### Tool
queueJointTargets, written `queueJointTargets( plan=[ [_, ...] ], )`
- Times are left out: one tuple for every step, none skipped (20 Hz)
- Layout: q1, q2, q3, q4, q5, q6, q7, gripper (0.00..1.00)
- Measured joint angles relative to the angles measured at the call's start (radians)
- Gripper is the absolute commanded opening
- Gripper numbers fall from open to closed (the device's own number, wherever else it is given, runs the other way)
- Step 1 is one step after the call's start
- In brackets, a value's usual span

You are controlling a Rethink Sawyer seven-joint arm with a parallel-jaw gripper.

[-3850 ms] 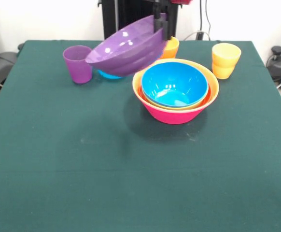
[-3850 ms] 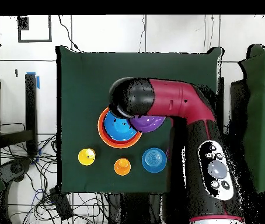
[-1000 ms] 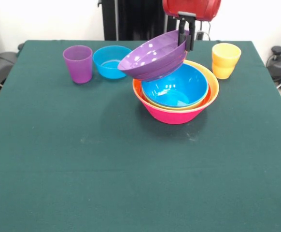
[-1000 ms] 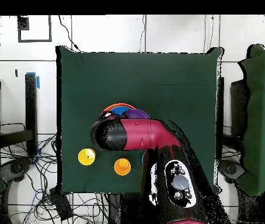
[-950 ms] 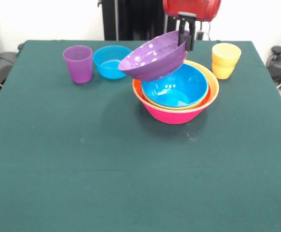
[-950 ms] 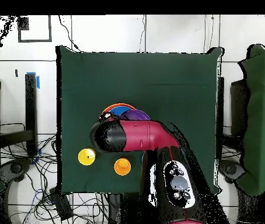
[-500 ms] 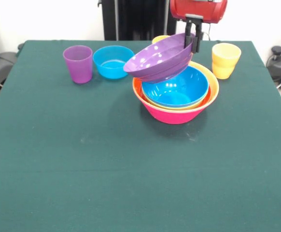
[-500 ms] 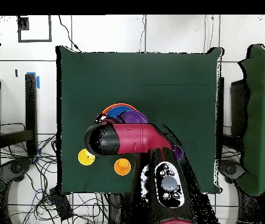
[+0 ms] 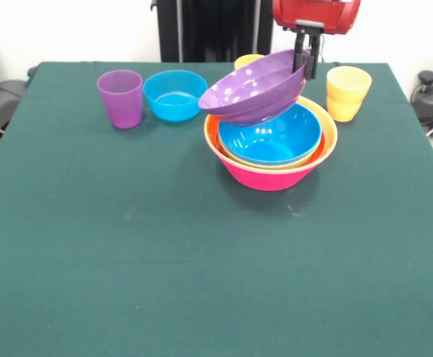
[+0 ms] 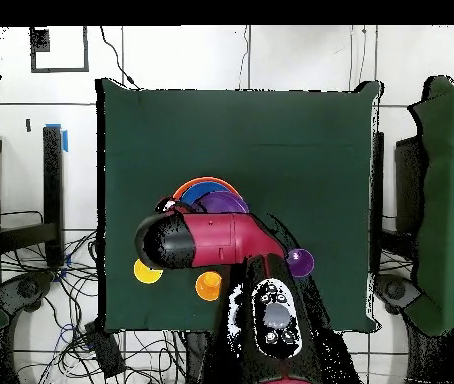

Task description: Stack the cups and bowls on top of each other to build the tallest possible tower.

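My end effector grips the purple bowl by its rim, tilted, above the tower with its blue bowl innermost, mid-counter, between purple cup and yellow cup.

Tool hangs vertical, fingers pinched together.
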Motion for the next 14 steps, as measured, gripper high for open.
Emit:
queueJointTargets(
  plan=[
    [0.003, 0.0, -0.001, 0.0, 0.0, 0.0, 0.0, 0.0],
    [0.007, 0.0, -0.002, 0.0, 0.0, 0.0, 0.0, 0.0],
    [0.007, 0.0, -0.003, 0.0, 0.0, 0.0, 0.0, 0.0],
    [0.007, 0.0, -0.003, 0.0, 0.0, 0.0, 0.0, 0.0],
    [0.007, 0.0, -0.003, 0.0, 0.0, 0.0, 0.0, 0.0],
    [0.007, 0.0, -0.004, 0.0, 0.0, -0.002, 0.0, 0.0],
    [0.008, 0.001, -0.005, 0.0, 0.0, -0.004, 0.0, 0.0],
    [0.008, 0.002, -0.007, 0.0, 0.0, -0.007, 0.0, 0.0],
    [0.008, 0.004, -0.008, 0.0, 0.0, -0.009, 0.0, 0.0],
    [0.008, 0.005, -0.009, 0.0, 0.0, -0.011, 0.0, 0.0],
    [0.008, 0.011, -0.012, 0.0, 0.001, -0.016, 0.0, 0.0],
    [0.008, 0.017, -0.015, -0.001, 0.001, -0.02, 0.0, 0.0],
    [0.009, 0.022, -0.017, -0.001, 0.001, -0.023, 0.0, 0.0],
    [0.01, 0.026, -0.02, 0.0, 0.0, -0.025, 0.0, 0.0]
  ],
)
